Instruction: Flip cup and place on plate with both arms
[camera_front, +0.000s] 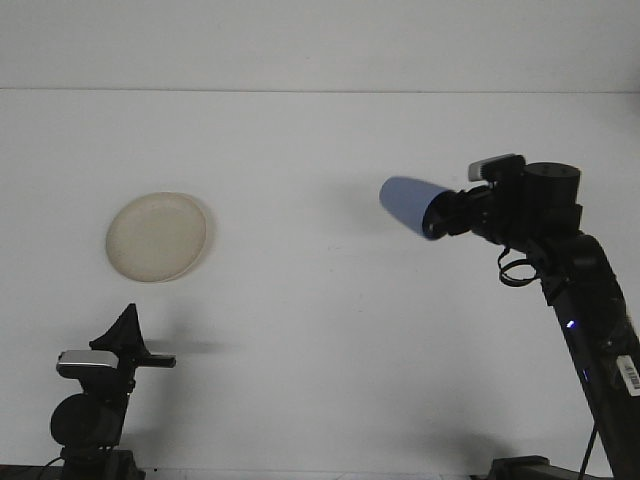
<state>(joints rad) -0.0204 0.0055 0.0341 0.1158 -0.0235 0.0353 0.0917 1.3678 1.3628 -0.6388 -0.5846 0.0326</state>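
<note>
A blue cup (410, 205) hangs in the air right of centre, lying on its side with its closed base pointing left. My right gripper (447, 213) is shut on its rim end, the arm raised well above the table. A cream plate (157, 236) lies flat on the white table at the left. My left gripper (125, 330) rests low at the bottom left, below the plate; its dark fingers come together in a point, with nothing in them.
The white table (320, 330) spreads across the whole view, with a pale wall behind it. The right arm's links and cable (590, 330) rise along the right edge.
</note>
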